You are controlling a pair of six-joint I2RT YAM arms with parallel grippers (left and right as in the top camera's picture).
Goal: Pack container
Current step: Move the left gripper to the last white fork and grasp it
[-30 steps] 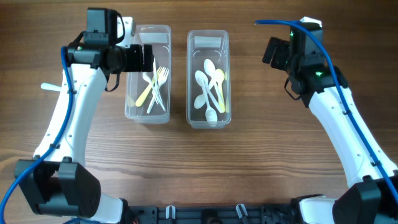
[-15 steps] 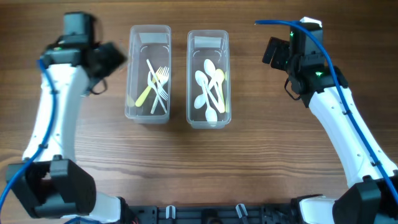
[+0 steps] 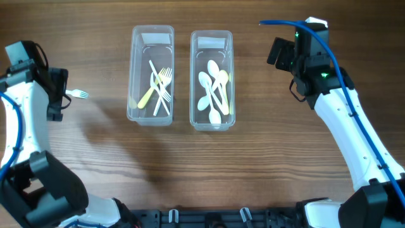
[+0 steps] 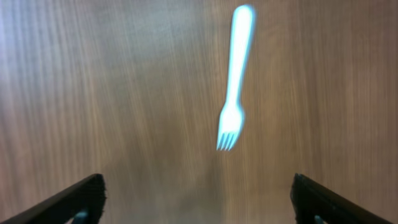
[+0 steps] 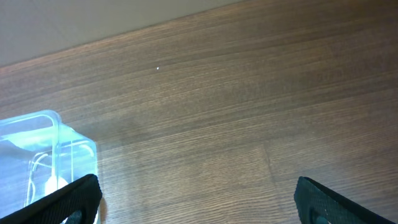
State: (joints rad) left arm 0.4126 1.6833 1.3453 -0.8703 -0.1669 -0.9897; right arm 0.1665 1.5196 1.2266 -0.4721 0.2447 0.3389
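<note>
A wood-grain bench (image 3: 266, 158) is carrying two clear, rounded-rectangular plastic tubs side by side. The left container (image 3: 134, 76) is holding slim white and yellow plastic forks (image 3: 158, 85). The right container (image 3: 193, 76) is holding white and pale yellow spoons (image 3: 214, 88). The left end effector (image 4: 196, 199) is hovering wide and empty just beside a loose white plastic fork (image 4: 233, 81), which is lying flat well left of both tubs. The right end effector (image 5: 196, 193) is hanging wide and empty right of the tubs.

Wooden table (image 3: 266, 171) bearing the left clear container (image 3: 152, 37) just beside the right clear container (image 3: 212, 42), with one loose white fork (image 3: 79, 94) lying well apart to their left.
</note>
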